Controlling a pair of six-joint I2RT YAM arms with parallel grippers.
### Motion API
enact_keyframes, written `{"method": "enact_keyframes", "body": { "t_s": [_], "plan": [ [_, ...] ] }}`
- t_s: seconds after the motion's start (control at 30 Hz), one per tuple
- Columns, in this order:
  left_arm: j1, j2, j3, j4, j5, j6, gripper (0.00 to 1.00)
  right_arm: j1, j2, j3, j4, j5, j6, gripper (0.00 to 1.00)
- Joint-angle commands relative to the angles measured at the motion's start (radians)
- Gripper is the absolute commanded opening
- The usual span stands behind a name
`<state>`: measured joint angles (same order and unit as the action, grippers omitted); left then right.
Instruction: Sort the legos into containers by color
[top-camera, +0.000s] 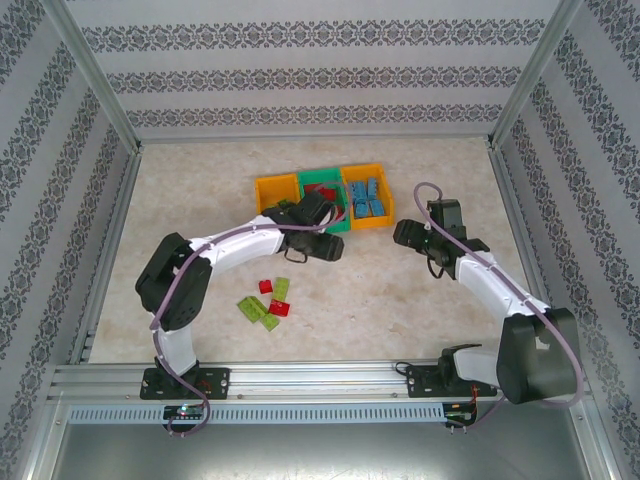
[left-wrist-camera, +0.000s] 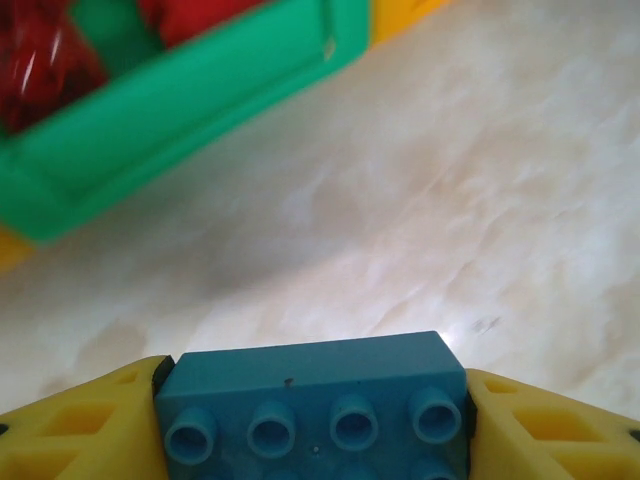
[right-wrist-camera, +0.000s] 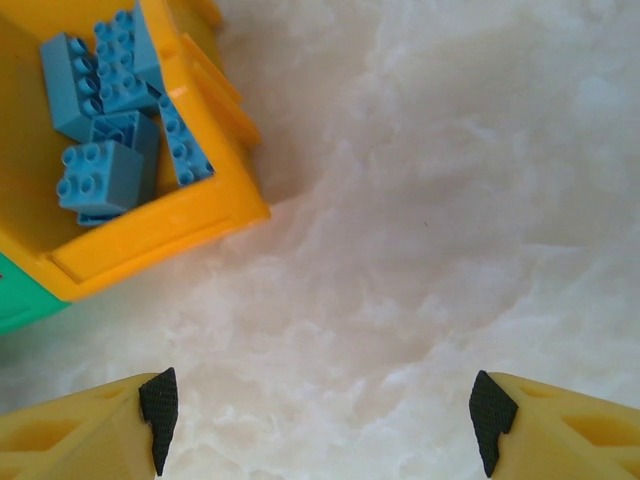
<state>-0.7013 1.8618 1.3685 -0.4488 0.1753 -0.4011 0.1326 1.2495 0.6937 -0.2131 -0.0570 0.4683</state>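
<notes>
Marbled tabletop (left-wrist-camera: 450, 200) underlies left tool (left-wrist-camera: 315, 425) clamping blue brick (left-wrist-camera: 310, 375).

Soft, even light from above fills the top view; shadows on the table (top-camera: 420, 290) are faint. In the left wrist view the far green bin (left-wrist-camera: 200, 110) is blurred, the near blue brick (left-wrist-camera: 310, 400) sharper, with a small glare spot on the table just beyond it. The right wrist view is not overexposed: table greyish beige, orange bin (right-wrist-camera: 160, 235) crisp.

blue lego (left-wrist-camera: 310, 405) held, red/grn legos (top-camera: 278, 307) loose
</notes>
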Motion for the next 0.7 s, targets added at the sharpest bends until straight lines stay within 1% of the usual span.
{"method": "enact_keyframes", "body": {
  "t_s": [0.0, 0.13, 0.33, 0.43, 0.57, 0.67],
  "plan": [
    [-0.012, 0.059, 0.130, 0.065, 0.047, 0.044, 0.59, -0.012, -0.036, -0.052, 0.029, 0.015, 0.017, 0.80],
    [0.000, 0.168, 0.318, 0.065, 0.076, 0.051, 0.59, -0.010, -0.060, -0.096, 0.035, -0.010, 0.024, 0.80],
    [0.045, 0.360, 0.594, 0.050, 0.123, 0.003, 0.59, 0.007, -0.107, -0.139, 0.037, -0.034, 0.037, 0.79],
    [0.064, 0.436, 0.698, 0.044, 0.123, -0.017, 0.59, 0.030, -0.124, -0.153, 0.034, -0.039, 0.033, 0.79],
    [0.088, 0.521, 0.812, 0.037, 0.095, -0.037, 0.59, 0.073, -0.135, -0.161, 0.032, -0.027, 0.022, 0.79],
    [0.103, 0.576, 0.896, 0.018, 0.098, -0.049, 0.62, 0.106, -0.137, -0.171, 0.043, -0.013, 0.023, 0.79]
  ]
}}
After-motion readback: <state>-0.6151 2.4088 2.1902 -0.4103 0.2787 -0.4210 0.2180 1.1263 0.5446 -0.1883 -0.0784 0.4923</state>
